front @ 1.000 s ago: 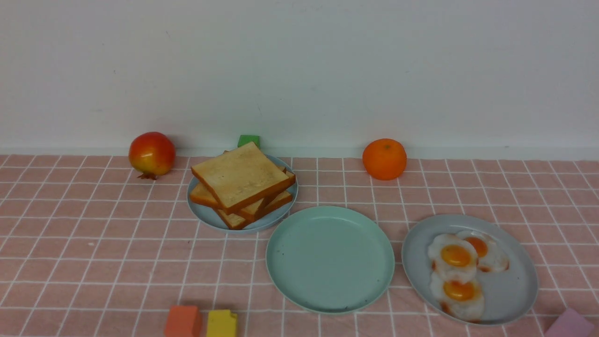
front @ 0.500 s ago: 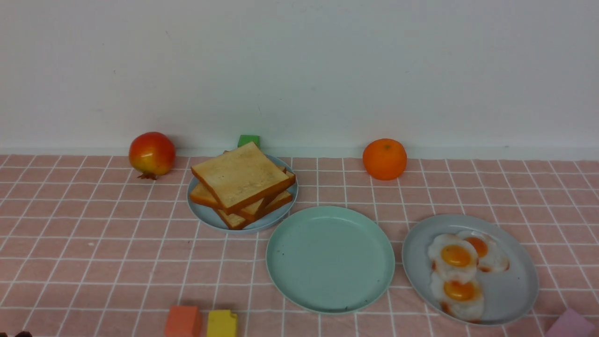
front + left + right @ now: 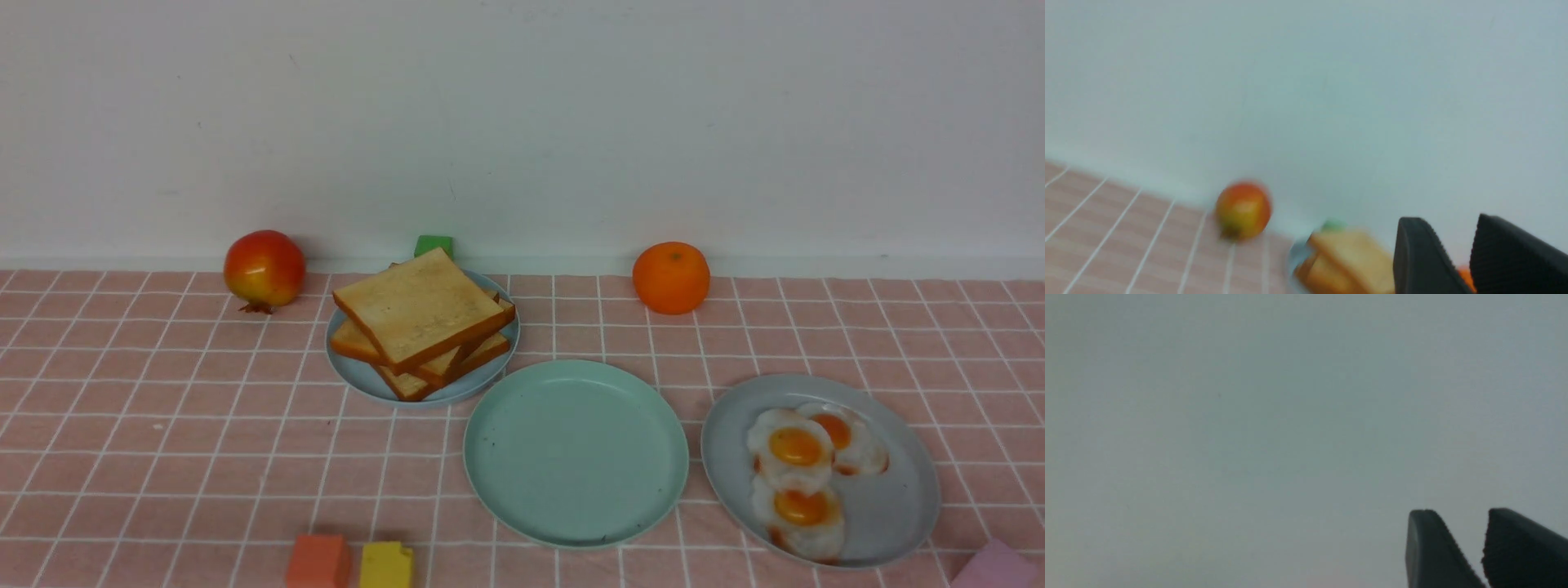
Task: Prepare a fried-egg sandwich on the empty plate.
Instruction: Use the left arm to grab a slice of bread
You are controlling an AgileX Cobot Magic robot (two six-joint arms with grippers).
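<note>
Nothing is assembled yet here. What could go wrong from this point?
1. The toast slices sit fanned and askew on the pale-blue plate; gripping the top one may drag others off.
2. The three fried eggs overlap on the grey-blue plate; lifting one may pull its neighbour along.

The front view is bright, evenly lit and sharp, with only a faint soft shadow to the right of the pomegranate (image 3: 264, 269). The left wrist view is smeared by motion blur. The toast stack (image 3: 1347, 261) and the dark left hand (image 3: 1449, 222) have soft edges. The right wrist view is dim, grey and featureless, with the right hand (image 3: 1459, 514) a dark shape at lower right.
</note>
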